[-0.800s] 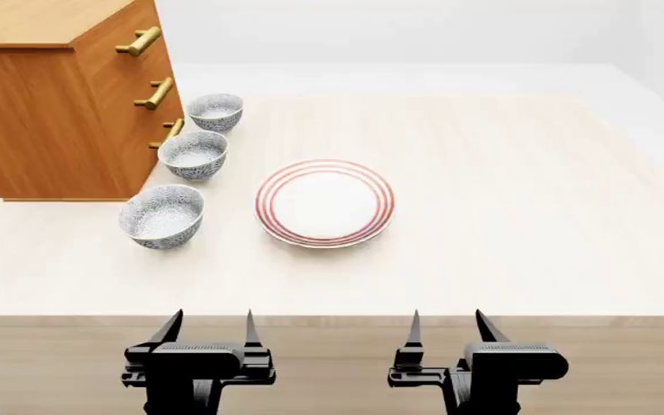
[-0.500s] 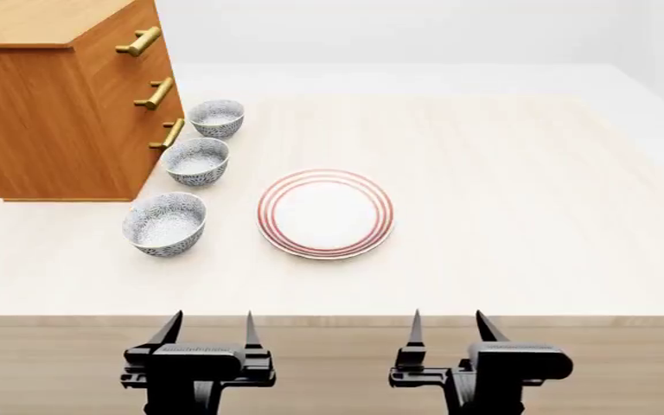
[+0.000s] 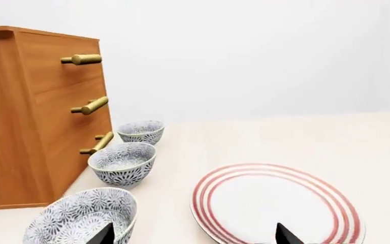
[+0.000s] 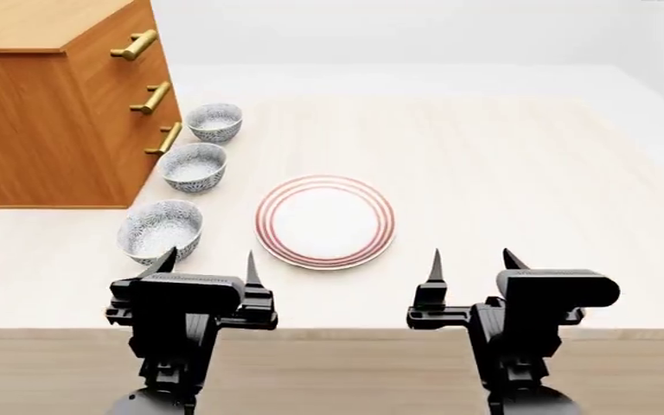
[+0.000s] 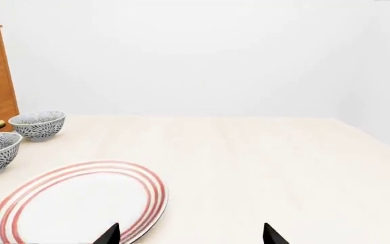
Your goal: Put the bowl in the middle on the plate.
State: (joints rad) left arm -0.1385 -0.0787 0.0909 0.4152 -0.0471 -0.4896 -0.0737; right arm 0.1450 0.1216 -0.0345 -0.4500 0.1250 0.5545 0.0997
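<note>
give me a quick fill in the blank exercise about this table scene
1. ____ speckled bowls stand in a row beside the wooden drawer cabinet.
2. The plate has thin ____ rings round its rim.
3. The middle bowl is ____ the plate.
4. The left hand and right hand are both ____.

Answers: three; red; off; open

Bowls: three in a row left of the plate (image 4: 324, 221); middle bowl (image 4: 193, 167) just beside the dresser (image 4: 61, 95), maybe touching.

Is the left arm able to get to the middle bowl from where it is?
Probably yes: the left tool is open and the middle bowl sits ahead, though the nearest bowl stands partly in between.
</note>
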